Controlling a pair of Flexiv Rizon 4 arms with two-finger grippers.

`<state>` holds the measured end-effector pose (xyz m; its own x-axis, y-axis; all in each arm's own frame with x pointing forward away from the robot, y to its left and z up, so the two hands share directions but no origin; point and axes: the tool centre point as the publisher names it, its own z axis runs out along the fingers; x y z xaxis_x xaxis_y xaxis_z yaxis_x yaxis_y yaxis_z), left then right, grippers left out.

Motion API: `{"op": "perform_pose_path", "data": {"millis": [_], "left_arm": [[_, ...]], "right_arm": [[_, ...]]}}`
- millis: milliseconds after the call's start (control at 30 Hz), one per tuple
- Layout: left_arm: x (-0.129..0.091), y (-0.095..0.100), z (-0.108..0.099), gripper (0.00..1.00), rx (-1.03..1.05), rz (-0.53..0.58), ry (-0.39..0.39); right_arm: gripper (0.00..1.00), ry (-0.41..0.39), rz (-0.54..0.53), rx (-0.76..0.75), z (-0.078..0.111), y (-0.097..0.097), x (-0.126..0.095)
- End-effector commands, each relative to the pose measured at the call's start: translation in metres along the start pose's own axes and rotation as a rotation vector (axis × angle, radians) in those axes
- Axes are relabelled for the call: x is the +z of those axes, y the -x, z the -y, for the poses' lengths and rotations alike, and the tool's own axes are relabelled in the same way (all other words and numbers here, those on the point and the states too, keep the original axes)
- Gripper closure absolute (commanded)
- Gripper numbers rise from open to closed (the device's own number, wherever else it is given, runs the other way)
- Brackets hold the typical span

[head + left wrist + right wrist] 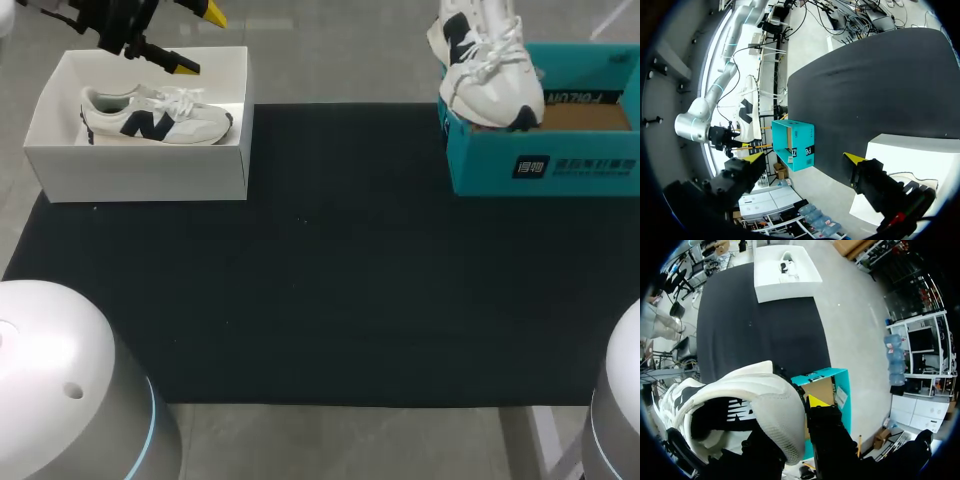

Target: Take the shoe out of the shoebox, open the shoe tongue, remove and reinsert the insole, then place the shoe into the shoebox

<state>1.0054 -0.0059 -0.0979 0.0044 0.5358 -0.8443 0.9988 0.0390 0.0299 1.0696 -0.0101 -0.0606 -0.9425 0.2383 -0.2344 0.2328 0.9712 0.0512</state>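
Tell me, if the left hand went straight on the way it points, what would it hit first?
Probably the teal cardboard shoebox across the black mat: it sits between the open left hand's yellow tips. Depth is hard to judge.

We see a white shoebox (140, 170) holding a shoe (155, 115) in white with navy markings. A teal shoebox (560, 165) is brown inside. A second shoe (487, 70) is white and navy. The mat (330, 280) is black, and the fingertips (213, 12) are yellow.

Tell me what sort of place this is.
Probably a robot lab workbench: a black mat with a white shoebox and a teal shoebox, and the right gripper holding a sneaker above it.
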Motion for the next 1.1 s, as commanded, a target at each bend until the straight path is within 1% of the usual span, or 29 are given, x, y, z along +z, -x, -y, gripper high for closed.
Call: {"op": "perform_pose_path", "data": {"millis": [33,67,133,1033,1067,1100], "left_arm": [[0.0,0.0,-0.001,0.0,0.001,-0.003,-0.002],[0.0,0.0,-0.001,0.0,0.001,-0.003,-0.002],[0.0,0.0,-0.001,0.0,0.001,-0.003,-0.002],[0.0,0.0,-0.001,0.0,0.001,-0.003,-0.002],[0.0,0.0,-0.001,0.0,0.001,-0.003,-0.002],[0.0,0.0,-0.001,0.0,0.001,-0.003,-0.002]], "right_arm": [[1.0,0.082,-0.018,-0.011,0.054,0.015,0.014],[1.0,0.045,0.002,-0.023,0.065,0.02,0.019],[1.0,0.001,0.025,-0.005,0.078,0.026,0.026],[1.0,0.001,0.025,-0.005,0.078,0.026,0.026],[1.0,0.013,-0.004,0.011,0.085,0.03,0.029],[1.0,0.009,-0.012,0.021,0.093,0.035,0.032]]}}
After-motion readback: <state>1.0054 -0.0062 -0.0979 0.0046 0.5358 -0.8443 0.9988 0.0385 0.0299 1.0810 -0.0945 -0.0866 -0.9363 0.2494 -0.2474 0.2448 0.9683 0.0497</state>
